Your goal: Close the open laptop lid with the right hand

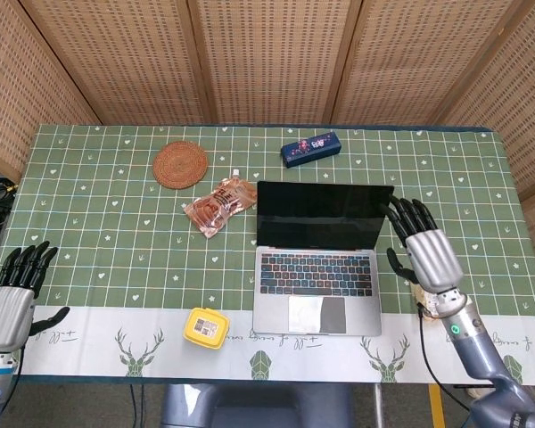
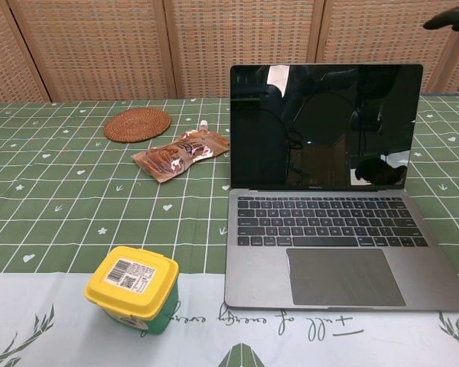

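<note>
The grey laptop (image 1: 318, 257) (image 2: 329, 206) stands open in the middle of the table, its dark screen upright and facing me. My right hand (image 1: 423, 250) hovers just right of the screen's right edge with fingers spread, holding nothing; its fingertips (image 2: 451, 17) show at the top right corner of the chest view. My left hand (image 1: 13, 294) rests open at the table's front left edge, far from the laptop.
A yellow-lidded tub (image 1: 205, 326) (image 2: 132, 289) sits front left of the laptop. A brown snack pouch (image 1: 218, 205) and a round woven coaster (image 1: 180, 164) lie behind left, a blue box (image 1: 310, 149) behind. A pale packet (image 1: 419, 287) lies under my right forearm.
</note>
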Action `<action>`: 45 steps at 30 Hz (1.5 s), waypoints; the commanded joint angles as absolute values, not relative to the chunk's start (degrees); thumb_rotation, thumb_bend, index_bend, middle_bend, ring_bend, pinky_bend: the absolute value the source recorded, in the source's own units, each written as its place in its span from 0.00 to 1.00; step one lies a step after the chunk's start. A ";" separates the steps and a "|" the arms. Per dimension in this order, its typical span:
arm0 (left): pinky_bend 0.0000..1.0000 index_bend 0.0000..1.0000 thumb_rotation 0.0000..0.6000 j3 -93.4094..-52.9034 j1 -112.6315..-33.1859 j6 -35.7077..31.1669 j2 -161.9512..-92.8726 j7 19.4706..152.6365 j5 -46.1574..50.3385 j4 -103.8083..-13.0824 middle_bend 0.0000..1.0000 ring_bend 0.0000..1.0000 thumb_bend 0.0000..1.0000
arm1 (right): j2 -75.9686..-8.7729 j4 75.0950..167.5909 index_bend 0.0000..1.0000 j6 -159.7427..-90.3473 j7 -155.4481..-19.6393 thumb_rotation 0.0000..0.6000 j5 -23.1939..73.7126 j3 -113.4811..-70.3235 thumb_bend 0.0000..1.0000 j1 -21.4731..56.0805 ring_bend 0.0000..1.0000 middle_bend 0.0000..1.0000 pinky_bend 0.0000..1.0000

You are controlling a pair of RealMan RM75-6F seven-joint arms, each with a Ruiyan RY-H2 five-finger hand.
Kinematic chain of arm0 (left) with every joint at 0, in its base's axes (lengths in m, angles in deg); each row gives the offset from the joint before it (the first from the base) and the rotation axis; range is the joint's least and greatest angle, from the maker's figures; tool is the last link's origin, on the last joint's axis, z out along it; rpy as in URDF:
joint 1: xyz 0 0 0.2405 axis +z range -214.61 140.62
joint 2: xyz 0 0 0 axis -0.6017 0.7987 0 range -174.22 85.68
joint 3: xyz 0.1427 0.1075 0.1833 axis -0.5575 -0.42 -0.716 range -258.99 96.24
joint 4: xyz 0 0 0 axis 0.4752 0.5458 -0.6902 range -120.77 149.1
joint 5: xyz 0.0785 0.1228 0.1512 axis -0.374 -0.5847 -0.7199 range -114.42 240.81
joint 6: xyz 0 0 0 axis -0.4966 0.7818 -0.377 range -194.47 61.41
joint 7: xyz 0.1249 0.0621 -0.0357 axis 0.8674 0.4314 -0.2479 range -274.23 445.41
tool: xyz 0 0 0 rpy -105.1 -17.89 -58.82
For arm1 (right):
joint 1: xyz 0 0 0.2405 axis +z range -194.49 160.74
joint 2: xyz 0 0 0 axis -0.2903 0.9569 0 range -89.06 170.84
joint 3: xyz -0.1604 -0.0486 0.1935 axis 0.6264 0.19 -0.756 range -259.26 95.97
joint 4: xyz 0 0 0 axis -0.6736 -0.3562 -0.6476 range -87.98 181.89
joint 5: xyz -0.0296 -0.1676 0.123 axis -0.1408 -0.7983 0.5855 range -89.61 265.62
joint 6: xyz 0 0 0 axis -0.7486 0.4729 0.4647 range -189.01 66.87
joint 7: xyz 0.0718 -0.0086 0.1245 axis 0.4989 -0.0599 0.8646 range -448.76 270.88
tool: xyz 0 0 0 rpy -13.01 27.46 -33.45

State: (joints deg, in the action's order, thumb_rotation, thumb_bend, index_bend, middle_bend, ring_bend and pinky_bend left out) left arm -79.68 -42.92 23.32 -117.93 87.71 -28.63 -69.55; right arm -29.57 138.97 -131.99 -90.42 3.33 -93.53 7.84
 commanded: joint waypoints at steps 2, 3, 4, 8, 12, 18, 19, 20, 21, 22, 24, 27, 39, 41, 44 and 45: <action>0.00 0.00 1.00 -79.51 -43.04 23.20 -117.69 87.47 -28.42 -69.78 0.00 0.00 0.13 | -29.59 141.68 0.04 -122.50 -98.87 1.00 15.89 -100.21 0.95 15.44 0.00 0.00 0.00; 0.00 0.00 1.00 -79.48 -43.07 23.12 -117.64 87.35 -28.34 -69.81 0.00 0.00 0.13 | -29.75 141.77 0.04 -121.53 -100.35 1.00 17.88 -100.83 0.97 16.36 0.00 0.00 0.00; 0.00 0.00 1.00 -79.44 -43.11 22.99 -117.60 87.25 -28.20 -69.83 0.00 0.00 0.13 | -29.92 141.83 0.05 -120.65 -101.82 1.00 19.74 -101.36 0.99 17.29 0.00 0.00 0.00; 0.00 0.00 1.00 -79.14 -43.33 22.38 -117.52 87.13 -27.46 -69.73 0.00 0.00 0.13 | -30.97 141.29 0.05 -117.60 -107.91 1.00 27.38 -102.81 1.00 21.22 0.00 0.00 0.00; 0.00 0.00 1.00 -78.94 -43.52 22.08 -117.47 86.95 -27.14 -69.76 0.00 0.00 0.13 | -32.38 139.89 0.05 -115.91 -113.14 1.00 33.50 -103.10 1.00 24.60 0.00 0.00 0.00; 0.00 0.00 1.00 -78.87 -43.78 21.16 -117.27 86.57 -26.43 -69.68 0.00 0.00 0.13 | -34.98 136.89 0.07 -114.54 -120.17 1.00 43.18 -102.74 1.00 29.67 0.00 0.00 0.00; 0.00 0.00 1.00 -78.86 -43.80 21.06 -117.24 86.55 -26.32 -69.66 0.00 0.00 0.13 | -35.19 136.71 0.08 -114.64 -120.70 1.00 43.88 -102.64 1.00 30.05 0.00 0.00 0.00; 0.00 0.00 1.00 -78.83 -43.83 20.94 -117.21 86.48 -26.20 -69.65 0.00 0.00 0.13 | -35.45 136.51 0.08 -114.76 -121.41 1.00 44.84 -102.48 1.00 30.57 0.00 0.00 0.00; 0.00 0.00 1.00 -78.80 -43.86 20.87 -117.19 86.39 -26.10 -69.65 0.00 0.00 0.13 | -35.66 136.36 0.08 -114.88 -122.04 1.00 45.67 -102.29 1.00 31.04 0.00 0.00 0.00; 0.00 0.00 1.00 -78.78 -43.88 20.83 -117.16 86.34 -26.06 -69.66 0.00 0.00 0.13 | -35.79 136.28 0.09 -114.97 -122.45 1.00 46.14 -102.15 1.00 31.33 0.00 0.00 0.00; 0.00 0.00 1.00 -78.75 -43.93 20.77 -117.11 86.24 -25.99 -69.66 0.00 0.00 0.13 | -36.12 136.10 0.10 -115.38 -123.60 1.00 47.23 -101.70 1.00 32.13 0.00 0.00 0.00; 0.00 0.00 1.00 -78.77 -43.95 20.77 -117.01 86.03 -26.01 -69.71 0.00 0.00 0.13 | -36.60 136.12 0.15 -116.52 -125.59 1.00 48.12 -100.91 1.00 33.21 0.00 0.01 0.00; 0.00 0.00 1.00 -79.10 -44.02 20.43 -116.57 86.22 -26.10 -70.24 0.00 0.00 0.13 | -37.59 136.05 0.37 -119.54 -129.47 1.00 50.46 -98.99 1.00 35.35 0.11 0.22 0.16; 0.00 0.00 1.00 -79.19 -44.08 20.24 -116.54 86.39 -26.11 -70.32 0.00 0.00 0.13 | -37.68 136.25 0.39 -119.93 -129.83 1.00 50.45 -98.89 1.00 35.76 0.13 0.24 0.18; 0.00 0.00 1.00 -79.25 -44.12 20.10 -116.50 86.59 -26.09 -70.46 0.00 0.00 0.13 | -37.67 136.88 0.42 -120.74 -130.65 1.00 50.69 -98.71 1.00 36.33 0.16 0.27 0.20; 0.00 0.00 1.00 -79.26 -44.13 20.10 -116.49 86.63 -26.09 -70.49 0.00 0.00 0.13 | -37.62 137.15 0.43 -121.03 -130.95 1.00 50.71 -98.68 1.00 36.51 0.17 0.28 0.22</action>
